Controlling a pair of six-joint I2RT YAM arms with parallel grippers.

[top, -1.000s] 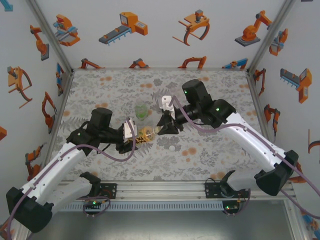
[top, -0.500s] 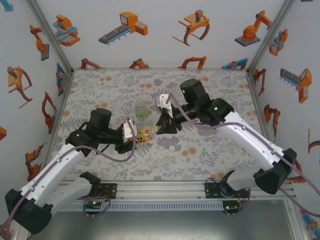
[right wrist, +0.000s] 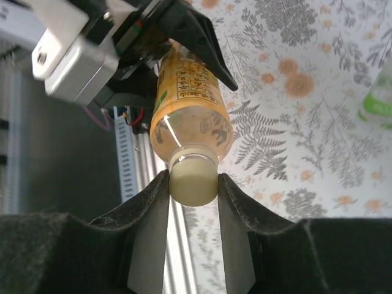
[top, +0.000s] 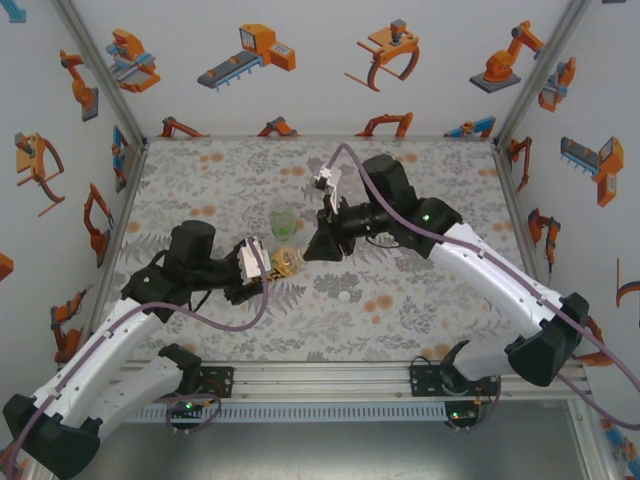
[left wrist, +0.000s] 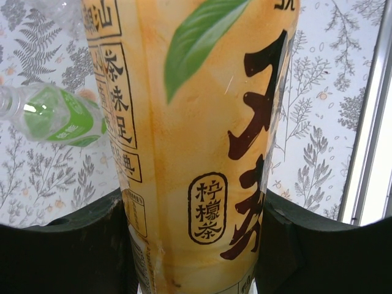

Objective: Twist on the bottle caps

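left gripper (left wrist: 195, 245): my fingers pinch the yellow-orange bottle (left wrist: 202, 122) by its labelled body, tipped sideways.
right gripper (right wrist: 193, 177): mine, clamped on the pale yellow cap (right wrist: 193, 188) at that bottle's mouth.
green-tinted bottle (top: 283, 220): on the table (top: 440, 180), just beyond.
white cap (top: 345, 296): loose, nearer my bases.

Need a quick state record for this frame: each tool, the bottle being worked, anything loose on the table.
left tool: shut on yellow-orange bottle, fingers either side of its labelled body
right tool: shut on pale yellow cap, which sits on that bottle's neck
green bottle: on the table, beyond the held bottle, untouched
white cap: loose on the table, nearer the arm bases
cap tightness: cannot tell
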